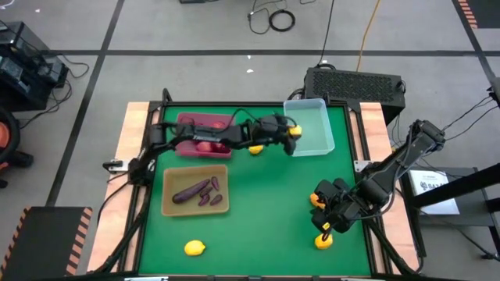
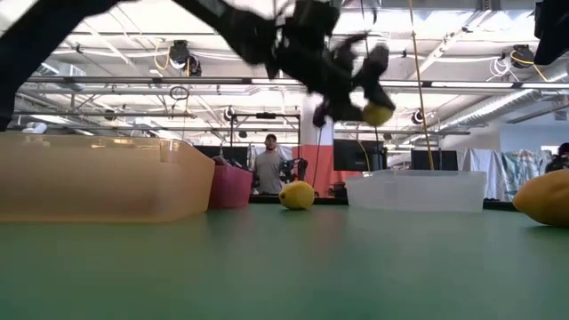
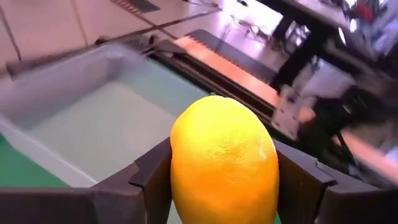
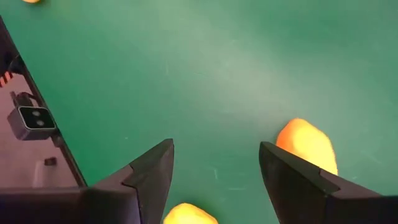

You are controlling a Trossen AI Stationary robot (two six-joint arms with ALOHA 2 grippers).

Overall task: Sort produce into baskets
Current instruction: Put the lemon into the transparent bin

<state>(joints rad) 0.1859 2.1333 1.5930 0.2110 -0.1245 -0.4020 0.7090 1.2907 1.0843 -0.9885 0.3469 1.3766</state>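
My left gripper [image 3: 224,186] pinches a firm, light, waxy lemon [image 3: 224,162] across its middle, clear bin [image 3: 81,118] just ahead.

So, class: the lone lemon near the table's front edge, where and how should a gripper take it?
Grip the lemon across its narrow middle, coming straight down from above. It lies flat on the green mat with its long axis across the table and open space all round, so fingers probably fit either side.

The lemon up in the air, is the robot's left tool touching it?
Touching. The left wrist view shows the lemon squeezed between both fingers of the left tool, with no gap either side.
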